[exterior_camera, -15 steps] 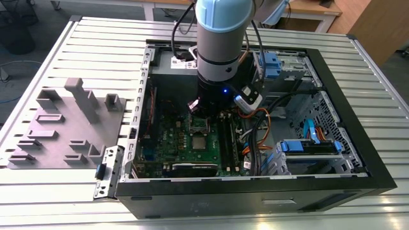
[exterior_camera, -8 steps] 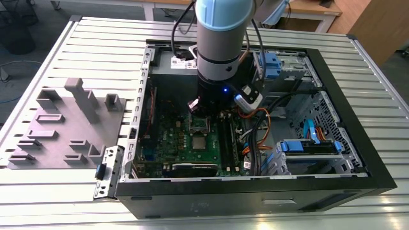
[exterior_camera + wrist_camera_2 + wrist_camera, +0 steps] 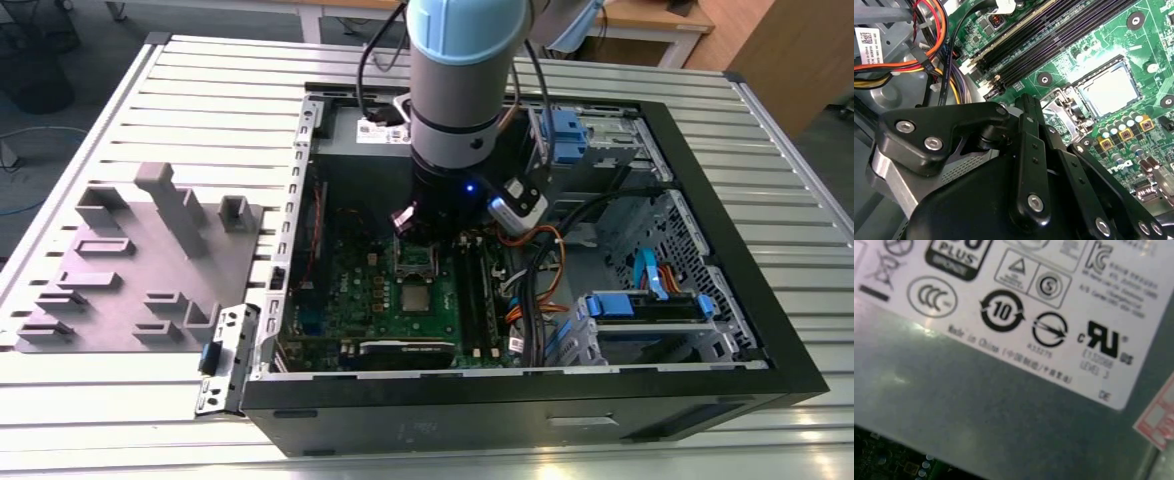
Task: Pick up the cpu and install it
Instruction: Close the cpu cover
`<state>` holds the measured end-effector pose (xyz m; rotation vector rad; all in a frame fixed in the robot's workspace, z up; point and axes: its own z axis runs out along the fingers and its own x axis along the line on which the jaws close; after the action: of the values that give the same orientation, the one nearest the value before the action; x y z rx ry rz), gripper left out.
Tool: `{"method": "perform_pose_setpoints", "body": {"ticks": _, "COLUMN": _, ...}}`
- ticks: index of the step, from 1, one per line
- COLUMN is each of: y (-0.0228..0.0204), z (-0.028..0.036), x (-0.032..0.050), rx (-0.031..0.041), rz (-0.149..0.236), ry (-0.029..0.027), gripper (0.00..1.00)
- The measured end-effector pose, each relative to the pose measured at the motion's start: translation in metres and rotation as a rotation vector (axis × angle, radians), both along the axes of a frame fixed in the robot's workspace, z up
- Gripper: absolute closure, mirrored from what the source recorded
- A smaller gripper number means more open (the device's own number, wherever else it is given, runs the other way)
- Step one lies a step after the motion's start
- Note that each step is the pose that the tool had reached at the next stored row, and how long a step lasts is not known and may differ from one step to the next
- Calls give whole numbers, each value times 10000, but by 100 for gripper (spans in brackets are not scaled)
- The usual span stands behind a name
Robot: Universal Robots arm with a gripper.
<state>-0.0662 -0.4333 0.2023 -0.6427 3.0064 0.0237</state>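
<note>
- The small, flat, square cpu [image 3: 1109,92] with a pale silvery top lies in its socket near the middle of the green circuit board [image 3: 1089,40]. The shiny metal socket frame [image 3: 1061,107] stands open beside it.
- The black tool [image 3: 1026,106] hangs just above that frame (clenched, with nothing in it).
- If the chip sits skewed, a downward press could bend pins, and the orange and yellow cables [image 3: 899,67] could snag the arm.

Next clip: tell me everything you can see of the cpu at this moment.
The cpu is a small, flat, square chip with a pale silvery, metal-looking top and a lighter rim. It lies flat and level, seated in the dark-edged socket on the green motherboard. Its top is bare, with nothing resting on it. The shiny metal socket frame sits beside it, not over it.
</note>
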Motion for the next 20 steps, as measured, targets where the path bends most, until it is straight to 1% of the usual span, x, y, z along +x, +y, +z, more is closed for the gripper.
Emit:
{"method": "perform_pose_setpoints", "body": {"ticks": 3, "y": -1, "z": -15, "x": -1, "rx": -5, "rz": -1, "ry": 2, "gripper": 89}}
{"method": "perform_pose_setpoints", "body": {"ticks": 9, "y": 0, "z": -18, "x": -1, "rx": -1, "rz": -1, "ry": 0, "gripper": 89}}
{"method": "perform_pose_setpoints", "body": {"ticks": 16, "y": 0, "z": -19, "x": -45, "rx": 3, "rz": 0, "ry": -27, "gripper": 89}}
{"method": "perform_pose_setpoints", "body": {"ticks": 18, "y": -1, "z": -15, "x": -46, "rx": 3, "rz": 0, "ry": -28, "gripper": 89}}
{"method": "perform_pose_setpoints", "body": {"ticks": 20, "y": -1, "z": 10, "x": -47, "rx": 5, "rz": -1, "ry": -27, "gripper": 89}}
